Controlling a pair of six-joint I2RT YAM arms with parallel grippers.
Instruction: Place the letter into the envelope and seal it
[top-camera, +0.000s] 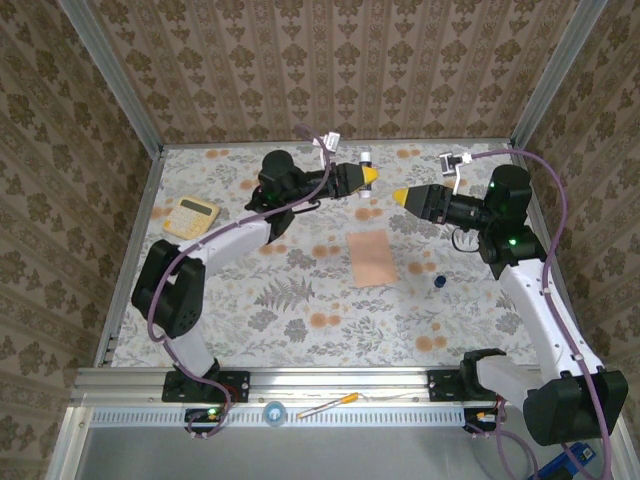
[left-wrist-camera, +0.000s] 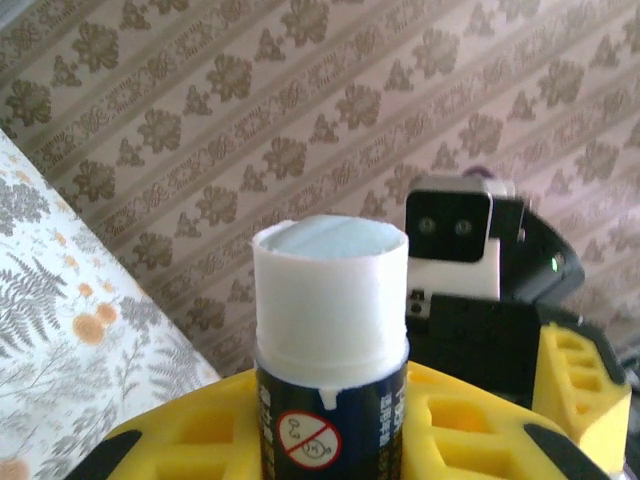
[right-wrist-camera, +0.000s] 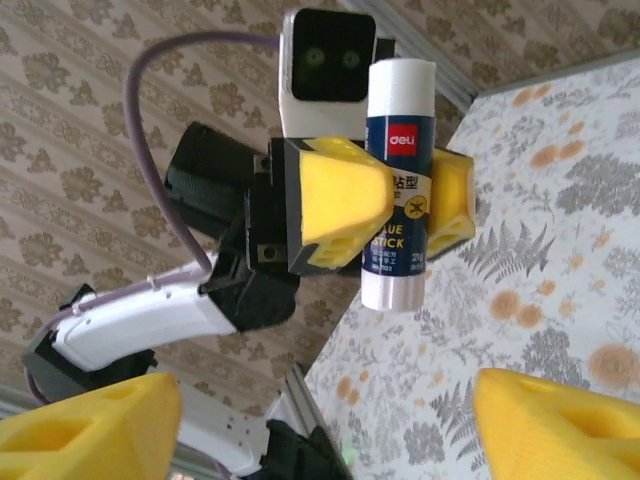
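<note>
Left gripper (right-wrist-camera: 395, 205) clamps the glue stick (right-wrist-camera: 402, 95).
Right gripper (right-wrist-camera: 325, 425) gapes, empty; pink paper (top-camera: 372, 258), perhaps the envelope, lies flat.

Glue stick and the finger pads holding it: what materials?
The glue stick looks like a smooth white plastic tube with a glossy printed label. The left gripper fingers: matte yellow, moulded hollows, probably soft foam or rubber; can't tell which.

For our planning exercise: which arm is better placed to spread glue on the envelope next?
Left: the left jaws are shut on the uncapped glue stick; the right jaws stand open, empty.
</note>
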